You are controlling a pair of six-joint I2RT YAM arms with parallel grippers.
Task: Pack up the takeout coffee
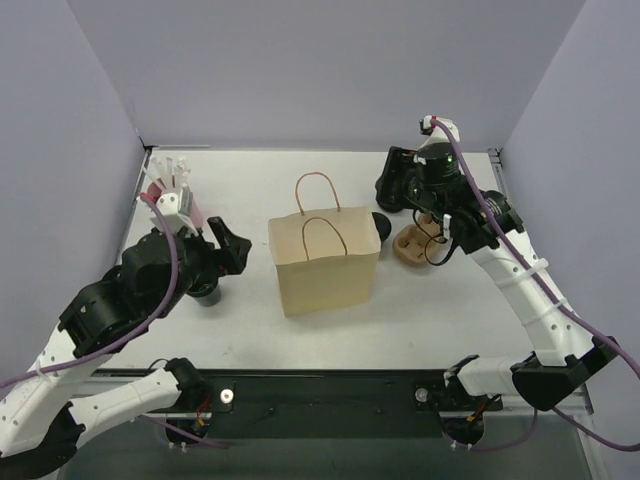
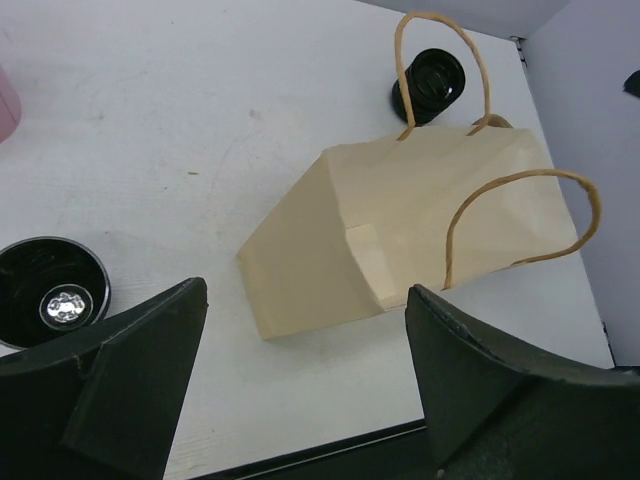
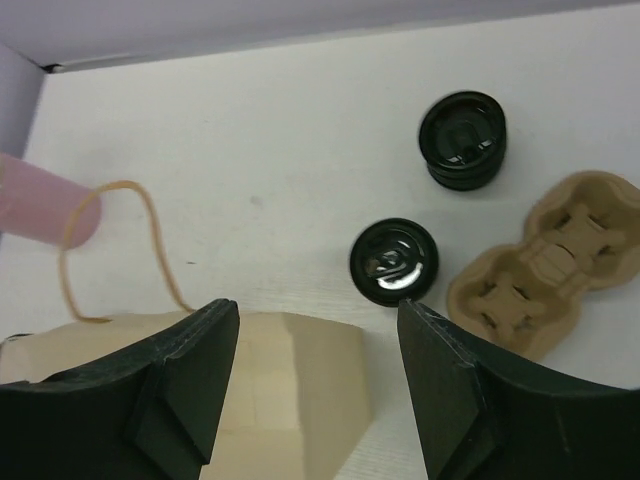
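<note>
**Overhead and wrist views.** A brown paper bag (image 1: 323, 262) is standing upright at the middle of the table (image 1: 450, 320) with both handles raised. It is blocking the line from the left hand (image 2: 305, 300) to a loose black lid.

A pink cup of white sticks (image 1: 170, 188) is sitting at the far left. A black open-topped cup (image 2: 50, 292) is resting just beside the left hand, whose fingers are standing wide apart with nothing between them.

To the right of the bag, a moulded cardboard cup carrier (image 3: 545, 262) and a short stack of black ribbed rings (image 3: 462, 140) are lying near each other.

The loose black lid is lying between the bag and the carrier, just beside both. The right hand (image 3: 315, 320) is hovering above the bag's edge, fingers parted and gripping nothing. The lid is showing just beyond its fingertips.
</note>
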